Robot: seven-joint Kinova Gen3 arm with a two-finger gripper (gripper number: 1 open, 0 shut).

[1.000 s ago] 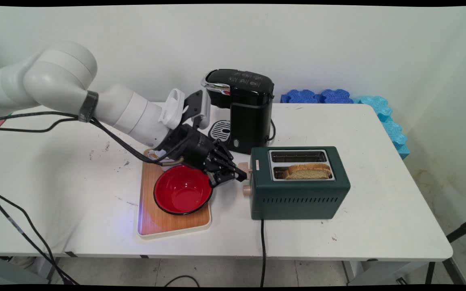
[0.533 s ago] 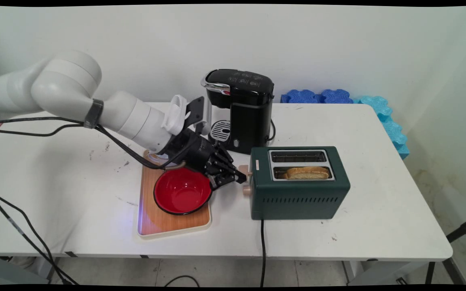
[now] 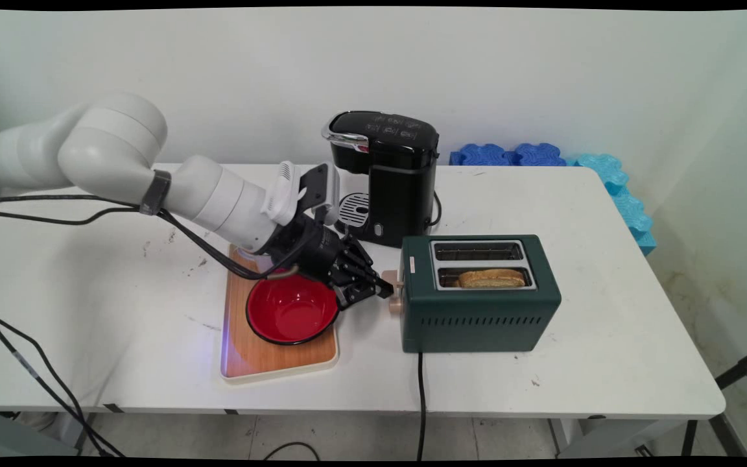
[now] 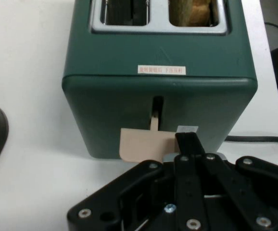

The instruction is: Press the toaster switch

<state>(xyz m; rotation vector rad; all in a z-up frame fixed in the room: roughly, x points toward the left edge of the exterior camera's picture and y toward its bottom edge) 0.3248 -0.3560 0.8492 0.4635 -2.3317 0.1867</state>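
A dark green two-slot toaster (image 3: 477, 318) stands right of centre on the table. A slice of toast (image 3: 491, 279) sits low in its near slot; the far slot is empty. My gripper (image 3: 383, 285) is shut, its tip resting on top of the beige lever (image 3: 393, 281) at the toaster's left end. Seen from the hand, the toaster (image 4: 158, 91) fills the upper half, and the lever (image 4: 139, 144) sits near the bottom of its slot. The closed fingertips (image 4: 187, 137) press on its right part. The toast (image 4: 196, 12) shows at the top edge.
A red bowl (image 3: 292, 310) rests on a wooden tray (image 3: 244, 363) just under my wrist. A black coffee machine (image 3: 393, 175) stands behind the toaster. Blue foam blocks (image 3: 516, 154) line the back right edge. The toaster's cord (image 3: 421, 402) runs off the front edge.
The gripper has moved down at the toaster's left end and the lever has gone down with it. The toast has sunk lower into its slot.
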